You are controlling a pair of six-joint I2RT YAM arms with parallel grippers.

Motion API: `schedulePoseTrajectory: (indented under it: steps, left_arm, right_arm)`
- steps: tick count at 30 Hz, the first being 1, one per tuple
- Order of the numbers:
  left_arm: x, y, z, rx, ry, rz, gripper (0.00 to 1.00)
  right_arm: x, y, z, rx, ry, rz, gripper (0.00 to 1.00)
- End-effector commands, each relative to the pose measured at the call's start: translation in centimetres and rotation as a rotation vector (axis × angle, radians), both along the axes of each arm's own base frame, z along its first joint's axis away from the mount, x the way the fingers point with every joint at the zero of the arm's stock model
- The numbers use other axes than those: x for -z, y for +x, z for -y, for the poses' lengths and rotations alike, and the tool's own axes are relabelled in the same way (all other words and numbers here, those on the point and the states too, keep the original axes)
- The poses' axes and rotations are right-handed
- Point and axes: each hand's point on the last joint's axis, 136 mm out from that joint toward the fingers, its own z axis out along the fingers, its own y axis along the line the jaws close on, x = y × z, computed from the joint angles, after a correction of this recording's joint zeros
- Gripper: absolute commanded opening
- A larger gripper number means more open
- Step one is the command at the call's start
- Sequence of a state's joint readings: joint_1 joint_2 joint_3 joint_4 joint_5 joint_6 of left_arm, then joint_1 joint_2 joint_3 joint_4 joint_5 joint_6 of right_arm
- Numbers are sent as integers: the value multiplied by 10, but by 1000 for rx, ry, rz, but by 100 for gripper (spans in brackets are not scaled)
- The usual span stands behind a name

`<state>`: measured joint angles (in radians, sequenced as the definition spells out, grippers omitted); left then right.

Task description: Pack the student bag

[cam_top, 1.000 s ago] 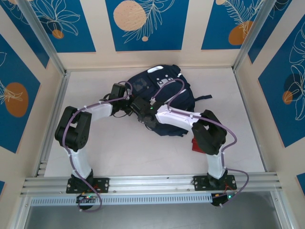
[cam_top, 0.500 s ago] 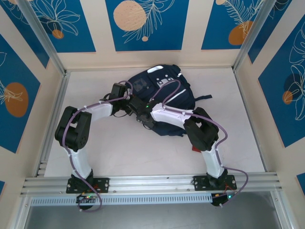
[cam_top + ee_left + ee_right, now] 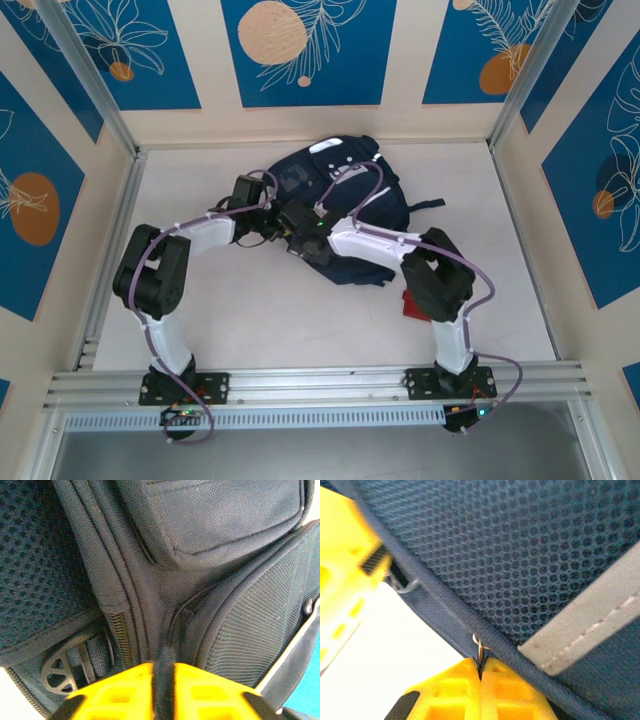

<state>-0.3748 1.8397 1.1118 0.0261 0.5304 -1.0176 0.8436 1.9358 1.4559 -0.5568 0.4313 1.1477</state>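
- The student bag (image 3: 345,190) lay flat on the table (image 3: 250,310), up toward 12 o'clock from the arm bases, and both arms reached to its edge at about 7 o'clock.
- The left gripper (image 3: 163,690) had its yellow fingers squeezed tight on a fold of cloth (image 3: 163,645) beside the zipper teeth (image 3: 120,635). A round buckle (image 3: 57,670) sat at 8 o'clock in that wrist view.
- The right gripper (image 3: 481,680) had its fingers pressed together on the little metal zipper pull (image 3: 478,647), at 6 o'clock in its wrist view. Blue mesh (image 3: 520,555) and a grey strip (image 3: 585,625) lay just past it.
- A small red thing (image 3: 410,303) lay on the table under the right arm, at 5 o'clock from the bag.
- It looked like the step was to open the zipper — one gripper held the bag and the other had the pull.
- To do it well, the left gripper should hold the cloth firm so the bag does not slide or bunch up.
- The right gripper should go slowly along the line of the zipper, not up and away from it.
- The pull was thin and held only at the fingertips — a hard yank might make it slip out.
- Packing could not start until the bag was open.
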Motion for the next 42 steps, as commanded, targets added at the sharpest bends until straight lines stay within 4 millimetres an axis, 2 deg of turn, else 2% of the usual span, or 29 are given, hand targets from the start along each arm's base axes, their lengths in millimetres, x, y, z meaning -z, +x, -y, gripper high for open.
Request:
schedulePoseTrajectory:
  steps: [1, 5, 9, 13, 16, 19, 24, 29, 35, 39, 41, 42]
  left_arm:
    - [-11, -1, -5, -10, -19, 39, 30]
    - [-18, 4, 5, 9, -86, 58, 39]
    - [-16, 6, 6, 5, -90, 53, 39]
    - [-12, 9, 4, -9, -74, 48, 27]
    - [-11, 14, 3, -24, -60, 49, 12]
    - [-3, 19, -7, -66, 7, 41, 0]
    - [5, 25, -21, -107, 69, 41, 0]
    - [8, 30, -27, -115, 93, 45, 0]
    - [8, 32, -36, -121, 117, 46, 0]
    - [4, 31, -46, -127, 135, 53, 0]
    - [2, 29, -55, -137, 148, 55, 0]
    - [0, 28, -60, -142, 161, 58, 5]
  right_arm:
    - [-37, 9, -22, -168, 172, 44, 0]
    - [-39, 1, -34, -241, 256, -5, 0]
    - [-40, -2, -32, -251, 260, -14, 0]
    - [-42, -5, -30, -264, 253, -19, 0]
    - [-39, -12, -22, -272, 205, -38, 0]
    - [-34, -23, -2, -263, 100, -56, 0]
    - [-27, -46, 45, -237, -106, -79, 0]
    - [-23, -67, 102, -188, -298, -83, 0]
    - [-33, -66, 155, -119, -491, -9, 0]
    - [-39, -51, 167, -105, -498, 33, 0]
    - [-38, -42, 150, -189, -420, 56, 0]
    - [-39, -36, 132, -260, -349, 85, 0]
